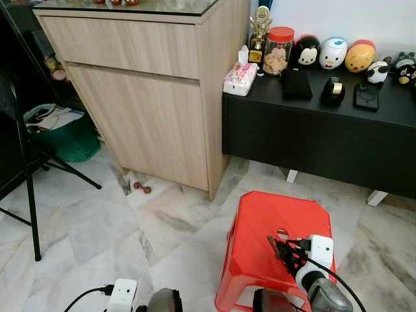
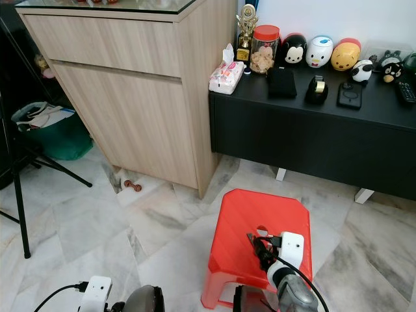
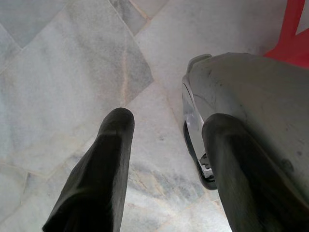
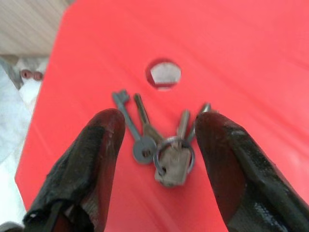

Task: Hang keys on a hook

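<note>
While the keys (image 4: 161, 142) lie untouched on the red stool (image 1: 260, 224), the step in hand looks like the pick-up, the first part of the hanging job. The right hand (image 4: 159, 145) hovers low over the stool's seat with its two black fingers (image 4: 101, 159) spread wide, one on each side of the bunch and touching nothing that can be made out. The bunch is a metal ring with several keys fanned toward the round hole (image 4: 163, 74) in the seat, which lies just beyond them. In the head views the same hand (image 1: 281, 248) sits over the near right part of the seat, and the keys there are too small to make out clearly.

The next move probably calls for a short descent until the fingertips meet the plastic, then a close across the ring, where the pieces overlap and give the most to grip. Flat keys on smooth plastic may slide or splay, so a centred, square close matters. No hook can be picked out among the wooden cabinet (image 1: 149, 97), the black tabletop (image 1: 390, 107) and its ornaments, so it will have to be found afterwards.

The left hand (image 3: 166, 159) hangs idle over the marble floor (image 3: 63, 72), fingers apart and empty.
</note>
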Robot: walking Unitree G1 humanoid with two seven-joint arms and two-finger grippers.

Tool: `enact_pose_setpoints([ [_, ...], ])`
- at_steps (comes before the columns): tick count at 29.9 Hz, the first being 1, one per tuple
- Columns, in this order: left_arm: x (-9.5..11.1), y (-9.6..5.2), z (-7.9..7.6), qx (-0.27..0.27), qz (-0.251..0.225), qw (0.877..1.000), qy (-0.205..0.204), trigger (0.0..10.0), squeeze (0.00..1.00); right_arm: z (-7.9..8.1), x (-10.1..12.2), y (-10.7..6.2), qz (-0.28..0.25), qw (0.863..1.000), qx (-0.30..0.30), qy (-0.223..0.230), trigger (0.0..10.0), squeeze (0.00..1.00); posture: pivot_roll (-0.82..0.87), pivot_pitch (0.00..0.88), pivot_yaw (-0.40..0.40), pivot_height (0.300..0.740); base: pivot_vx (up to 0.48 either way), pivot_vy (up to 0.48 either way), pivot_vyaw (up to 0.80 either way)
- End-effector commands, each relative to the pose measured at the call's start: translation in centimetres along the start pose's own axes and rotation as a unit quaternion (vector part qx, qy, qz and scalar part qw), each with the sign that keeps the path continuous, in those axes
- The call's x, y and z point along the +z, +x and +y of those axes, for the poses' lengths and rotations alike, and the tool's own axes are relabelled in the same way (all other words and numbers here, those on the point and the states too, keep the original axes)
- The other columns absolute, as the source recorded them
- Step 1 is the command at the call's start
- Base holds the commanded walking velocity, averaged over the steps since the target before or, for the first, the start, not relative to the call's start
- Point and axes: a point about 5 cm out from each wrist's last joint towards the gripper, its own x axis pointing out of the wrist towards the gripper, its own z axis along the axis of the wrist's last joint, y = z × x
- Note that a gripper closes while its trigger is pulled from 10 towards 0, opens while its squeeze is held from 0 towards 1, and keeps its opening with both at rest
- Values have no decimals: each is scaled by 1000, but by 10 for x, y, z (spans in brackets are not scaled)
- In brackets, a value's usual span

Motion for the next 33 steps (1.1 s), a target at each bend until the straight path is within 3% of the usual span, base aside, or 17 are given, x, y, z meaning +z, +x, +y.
enact_pose_setpoints([
  [1,-11,-2,0,0,19,1000,-10,10000,0,1,-9,1,27,1000,-1,12,10000,0,-3,82,21,623,0,0,0],
  [15,-12,-2,-3,1,21,1000,-10,10000,0,2,-16,3,72,997,-1,20,10000,0,5,86,21,623,0,0,0],
  [22,-12,-2,-4,0,20,1000,-11,10000,0,-5,-3,2,22,999,-11,45,10000,0,0,86,23,623,0,0,0],
  [33,-12,-2,-5,-2,20,1000,-11,10000,0,-8,-7,0,28,999,-6,38,10000,0,-1,86,21,623,0,0,0],
])
